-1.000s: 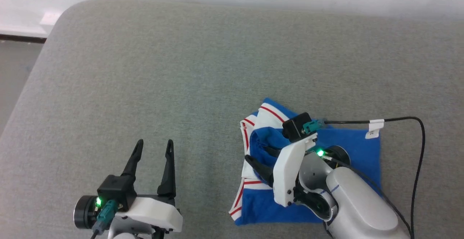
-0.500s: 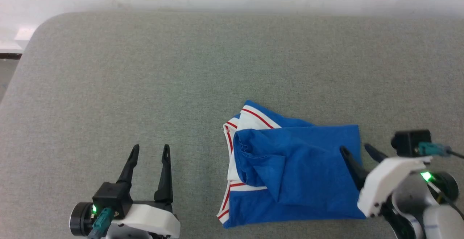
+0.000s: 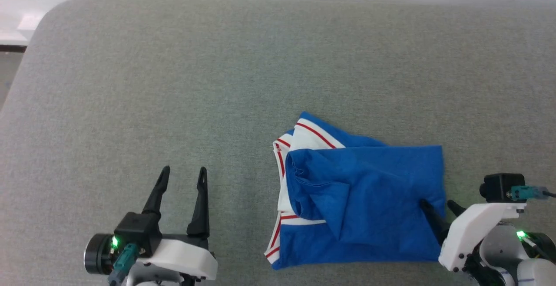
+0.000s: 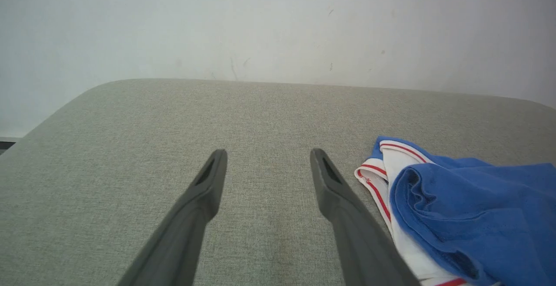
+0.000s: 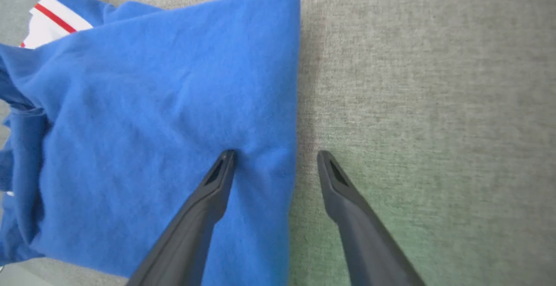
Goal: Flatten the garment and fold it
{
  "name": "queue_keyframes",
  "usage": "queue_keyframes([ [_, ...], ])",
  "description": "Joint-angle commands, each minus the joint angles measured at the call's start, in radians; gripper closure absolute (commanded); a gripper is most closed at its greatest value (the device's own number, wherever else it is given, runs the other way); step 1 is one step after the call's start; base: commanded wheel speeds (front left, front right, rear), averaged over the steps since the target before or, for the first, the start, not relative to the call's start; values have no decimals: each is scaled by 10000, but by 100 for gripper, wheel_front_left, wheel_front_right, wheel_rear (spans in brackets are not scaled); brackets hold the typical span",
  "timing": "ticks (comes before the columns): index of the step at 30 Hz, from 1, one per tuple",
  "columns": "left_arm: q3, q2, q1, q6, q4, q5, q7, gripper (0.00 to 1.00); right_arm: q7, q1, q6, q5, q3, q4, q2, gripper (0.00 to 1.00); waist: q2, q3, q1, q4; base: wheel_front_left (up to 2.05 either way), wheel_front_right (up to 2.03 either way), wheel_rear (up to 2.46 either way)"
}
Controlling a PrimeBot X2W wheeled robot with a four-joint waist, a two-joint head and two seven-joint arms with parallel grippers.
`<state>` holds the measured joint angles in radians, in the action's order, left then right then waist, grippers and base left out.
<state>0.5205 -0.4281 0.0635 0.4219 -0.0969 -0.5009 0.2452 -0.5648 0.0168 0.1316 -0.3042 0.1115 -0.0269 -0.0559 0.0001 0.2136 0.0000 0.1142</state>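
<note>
The garment (image 3: 365,199) lies folded into a rough blue rectangle on the grey cushion, right of centre, with white fabric and red stripes showing at its left side. The left wrist view has the garment (image 4: 469,208) at its right. My right gripper (image 3: 438,205) is open at the garment's right edge, one finger over the blue cloth (image 5: 152,125) and the other over bare cushion. In the right wrist view the right gripper (image 5: 276,158) straddles that edge and grips nothing. My left gripper (image 3: 182,175) stands open over bare cushion, well left of the garment; the left gripper (image 4: 267,158) is empty.
The grey cushion (image 3: 173,82) spreads wide to the left and far side. Its rounded corner (image 3: 52,12) lies at the far left, and a white wall (image 4: 278,25) stands behind it. A strip of floor (image 3: 8,69) runs past the left edge.
My right gripper has come off the garment's left part and drawn back to its right edge, uncovering the fold. The head view shifted a little. The left gripper stayed put.
</note>
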Motion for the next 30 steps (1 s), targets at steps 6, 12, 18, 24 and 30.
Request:
queue_keyframes([
  [6,86,-141,328,-62,-166,171,-139,0,-130,704,-9,-514,-321,-946,53,100,-1,98,0,239,0,0,0],
  [12,165,-138,366,-26,-243,195,-229,0,198,1109,-9,-564,-252,-1528,55,100,-1,-38,0,118,0,0,0],
  [18,194,-245,319,85,-468,280,-315,0,381,1413,-9,-210,-546,-1531,-43,100,-1,-173,0,-425,0,0,0],
  [24,220,-371,457,157,-690,381,-524,0,323,1983,-9,7,-1141,-1483,-605,100,-1,-226,0,-1215,0,0,0],
  [30,179,-496,515,247,-856,450,-633,0,350,2672,-9,31,-1724,-1566,-1122,100,-1,-266,0,-1996,0,0,0],
])
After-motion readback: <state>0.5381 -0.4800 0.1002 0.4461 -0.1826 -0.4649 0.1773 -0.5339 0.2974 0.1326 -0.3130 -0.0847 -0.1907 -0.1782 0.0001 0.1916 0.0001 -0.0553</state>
